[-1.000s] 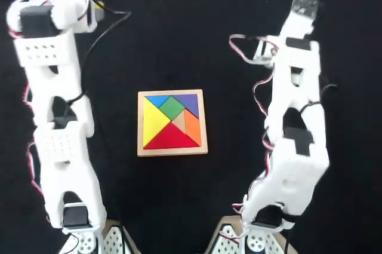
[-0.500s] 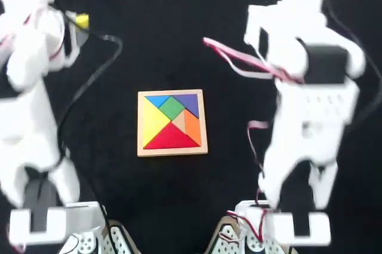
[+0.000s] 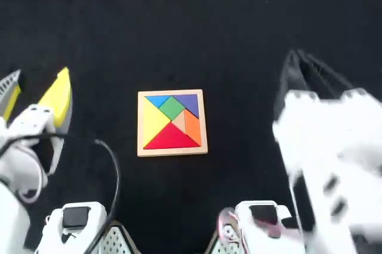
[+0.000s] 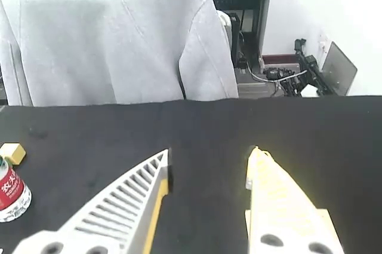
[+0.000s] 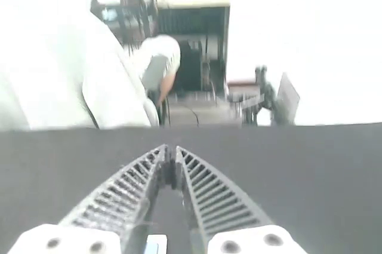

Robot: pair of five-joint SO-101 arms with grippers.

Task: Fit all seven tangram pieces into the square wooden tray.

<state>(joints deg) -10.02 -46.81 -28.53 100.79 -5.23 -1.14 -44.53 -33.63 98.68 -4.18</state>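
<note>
The square wooden tray (image 3: 173, 152) lies flat mid-table on the black cloth (image 3: 179, 39), its pale rim framing seven flat, straight-edged pieces (image 3: 172, 139) packed edge to edge: red, yellow, blue, green, purple, orange, tan. My left gripper (image 4: 210, 152) sits well apart from it, two pointed fingers (image 4: 280, 206) spread with nothing between. My right gripper (image 5: 171, 149) has its two ribbed fingers pressed together, empty.
</note>
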